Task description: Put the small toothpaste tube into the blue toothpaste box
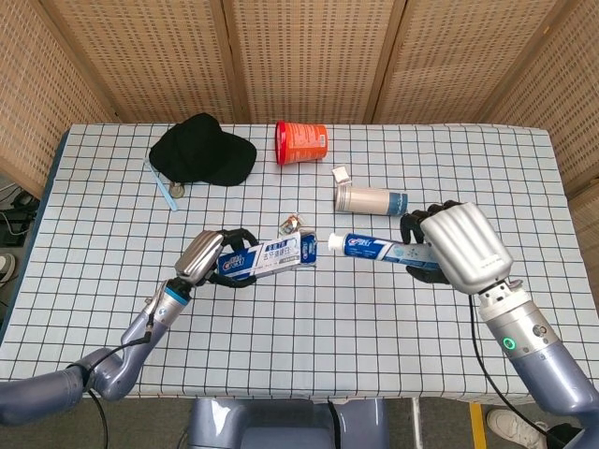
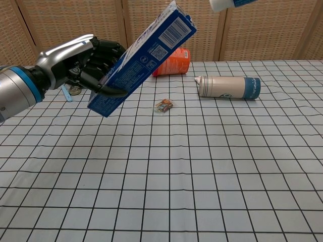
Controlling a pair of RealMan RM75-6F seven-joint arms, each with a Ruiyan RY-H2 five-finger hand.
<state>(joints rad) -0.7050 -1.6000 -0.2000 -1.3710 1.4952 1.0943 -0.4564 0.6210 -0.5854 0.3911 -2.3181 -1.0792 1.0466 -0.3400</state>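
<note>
My left hand [image 1: 213,263] [image 2: 83,63] grips the blue toothpaste box [image 1: 278,254] [image 2: 143,57], held above the table and tilted up to the right. My right hand [image 1: 456,248] holds the small toothpaste tube [image 1: 372,248], its white cap pointing left at the box's end, a short gap apart. In the chest view only the tube's cap end [image 2: 229,4] shows at the top edge; the right hand is out of that frame.
On the checked tablecloth [image 1: 309,309] lie a white and blue cylinder [image 1: 372,200] [image 2: 227,86], an orange cup on its side [image 1: 300,142] [image 2: 173,61], a black cap [image 1: 203,152], a small wrapped sweet [image 1: 293,223] [image 2: 163,105] and a small white cap [image 1: 341,173].
</note>
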